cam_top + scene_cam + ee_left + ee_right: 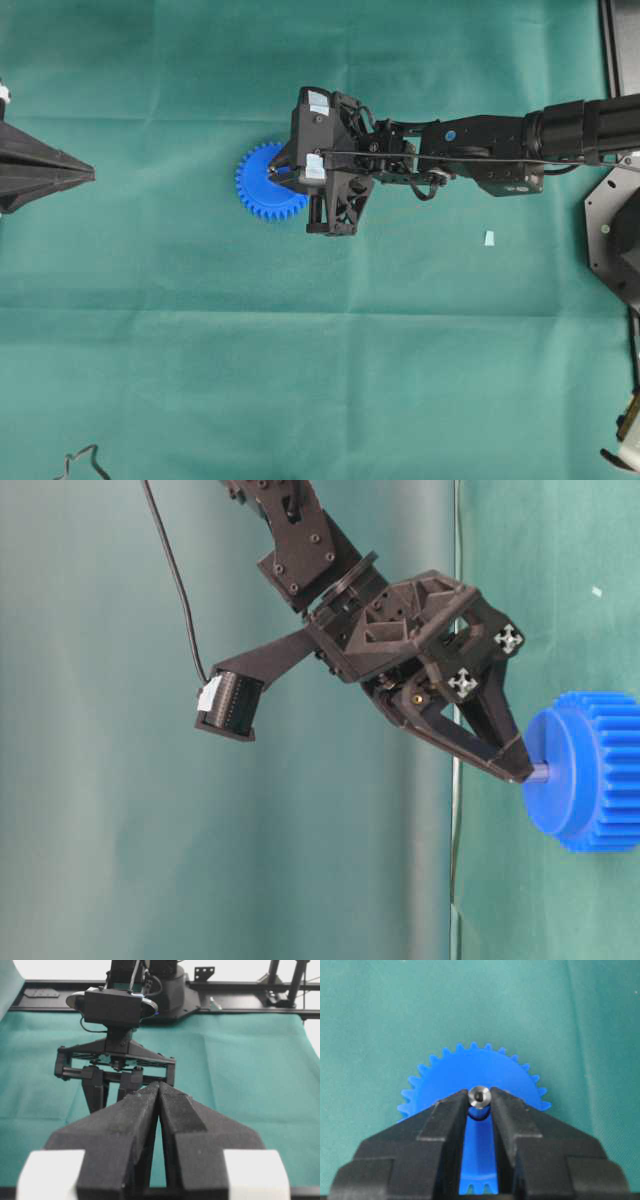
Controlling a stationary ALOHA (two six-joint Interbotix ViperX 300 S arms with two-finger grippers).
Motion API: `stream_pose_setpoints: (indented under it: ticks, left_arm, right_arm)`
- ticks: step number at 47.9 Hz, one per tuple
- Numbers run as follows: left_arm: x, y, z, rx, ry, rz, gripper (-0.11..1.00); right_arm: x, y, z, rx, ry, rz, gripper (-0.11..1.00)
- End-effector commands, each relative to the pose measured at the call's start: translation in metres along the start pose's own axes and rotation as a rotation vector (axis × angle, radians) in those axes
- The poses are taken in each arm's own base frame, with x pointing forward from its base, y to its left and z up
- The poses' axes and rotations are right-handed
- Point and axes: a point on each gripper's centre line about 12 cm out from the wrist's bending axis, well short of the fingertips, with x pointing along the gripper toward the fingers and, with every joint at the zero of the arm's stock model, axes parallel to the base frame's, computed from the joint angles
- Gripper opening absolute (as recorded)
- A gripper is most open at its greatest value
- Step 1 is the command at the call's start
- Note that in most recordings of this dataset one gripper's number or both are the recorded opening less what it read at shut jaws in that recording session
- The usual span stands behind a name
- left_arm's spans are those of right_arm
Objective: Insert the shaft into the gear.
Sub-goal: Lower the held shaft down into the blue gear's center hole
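At counter left: left pincer (88,174), a black pointed pair of fingers, shut on nothing, parked well apart from the work.
Centre-left, gear: bright blue round toothed plastic gear (262,186) lies flat on the green cloth-covered counter (300,380); nothing clamps it down.
Over the gear's middle, shaft: tiny silvery-grey metal pin (479,1096), pinched between the tips of the black right pincer (479,1100), standing end-on above the centre.
Seating: from table level the pin's lower end (540,772) touches the gear's raised hub; whether it has entered the hole I cannot tell.
Risk, tilt: the pincer comes in at a slant, so a push down may jam the pin against the hole's edge.
Risk, slide: the loose gear could skid on the cloth under a sideways load.
Risk, slip: only the fingertips hold the smooth pin; it may pivot or drop on release.
Right of the arm: small pale blue-white scrap (489,238), well clear.
Lower left edge: grey cable loop (80,462), no obstacle.
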Motion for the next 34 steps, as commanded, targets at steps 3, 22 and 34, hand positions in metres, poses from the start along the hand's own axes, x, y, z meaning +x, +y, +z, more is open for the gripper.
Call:
stream_pose_setpoints:
  ticks: [3,22,34]
  left_arm:
    - [0.0021,-0.0007,0.0097,0.001,-0.025,-0.004,0.00]
    - [0.0021,-0.0007,0.0097,0.001,-0.025,-0.004,0.00]
    - [0.0021,-0.0007,0.0097,0.001,-0.025,-0.004,0.00]
  right_arm:
    - [-0.0031,0.0006,0.0105,-0.003,-0.035,0.002,0.18]
    - [-0.0014,-0.0002,0.0083,-0.002,-0.028,0.000,0.18]
    - [-0.0014,-0.0002,0.0083,-0.002,-0.028,0.000,0.18]
